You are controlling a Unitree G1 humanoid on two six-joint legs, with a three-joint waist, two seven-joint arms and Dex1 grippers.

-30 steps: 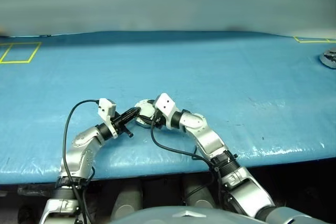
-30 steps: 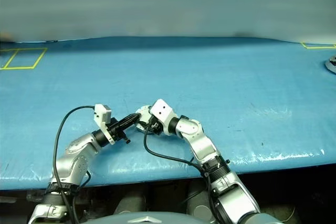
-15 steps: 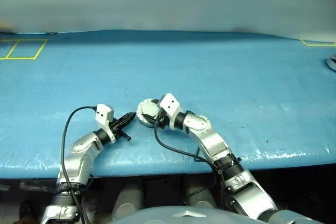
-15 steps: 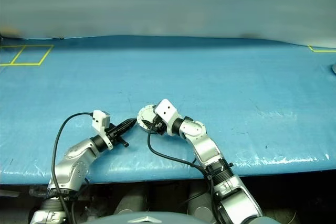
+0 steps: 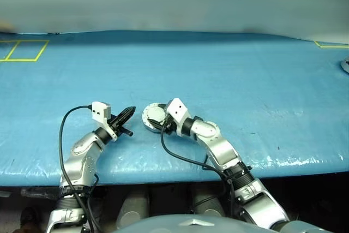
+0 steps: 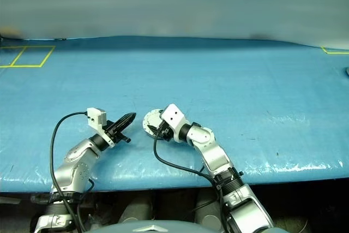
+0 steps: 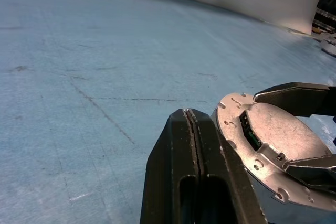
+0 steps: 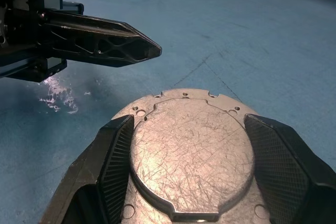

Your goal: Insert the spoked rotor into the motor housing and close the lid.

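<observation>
I'm working over the wide blue surface [image 5: 218, 69], and everything that matters sits at the lid [image 8: 191, 150], a pale grey, scratched round face with small holes round its flange. I take it to be sitting on the housing [image 7: 262, 190], since a thicker silver body shows under the flange. The right gripper [image 8: 197, 129] is spread wide and holds this stack by its raised round centre, one finger on each side. The face is tipped toward the left gripper [image 5: 128, 112], whose fingers are pressed together into a single point just beside the lid's edge, not touching it. My main worry is that closed tip: if I nudge it in off-centre, it could lever the lid askew on the housing or twist the whole stack out of the right gripper. That grip is only on smooth metal at the sides of the raised centre. I can't tell whether the stack rests on the surface or hangs just over it, so a slip could also mean a drop and a roll. As for contents, the housing is covered and I can't see inside. I can't say whether the rotor is seated in there, or whether the lid is fully down all round. A small silver part [image 5: 346, 65] lies well away from the lid at the surface's far right edge, too small to identify.
</observation>
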